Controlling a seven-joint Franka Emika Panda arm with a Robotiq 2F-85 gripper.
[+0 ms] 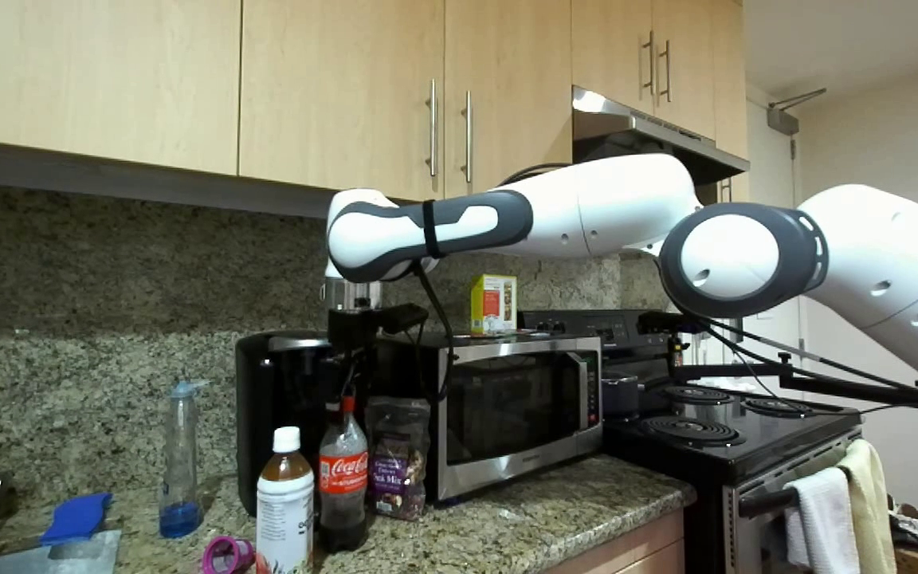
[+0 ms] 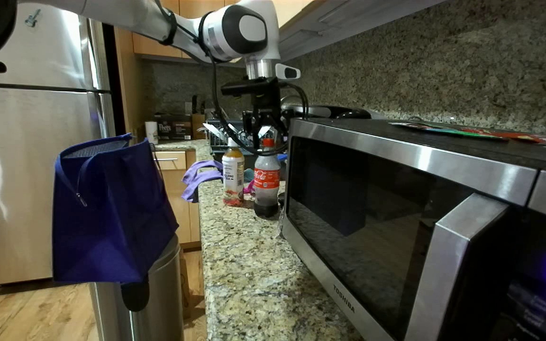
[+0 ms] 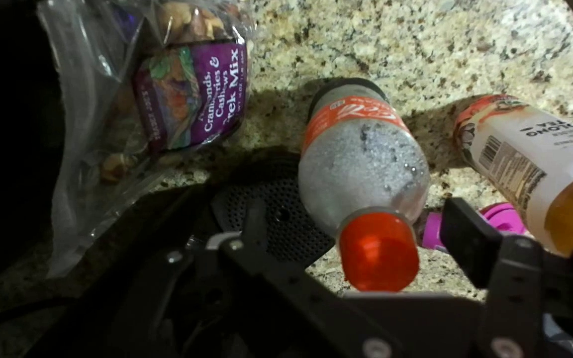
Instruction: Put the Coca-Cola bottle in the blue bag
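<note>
Gripper [image 3: 358,226] straddles Coca-Cola bottle [image 3: 361,169] (clear, rounded plastic).

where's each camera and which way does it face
Wrist view: on the arm, looking down on the Coca-Cola bottle; the open claw shows.
In an exterior view: apparently before the counter, facing microwave and stove; arm shows, claw dimly.
In an exterior view: near the microwave, looking along the counter, blue bag at left; arm and claw show.
Both exterior views share the Coca-Cola bottle and microwave.
</note>
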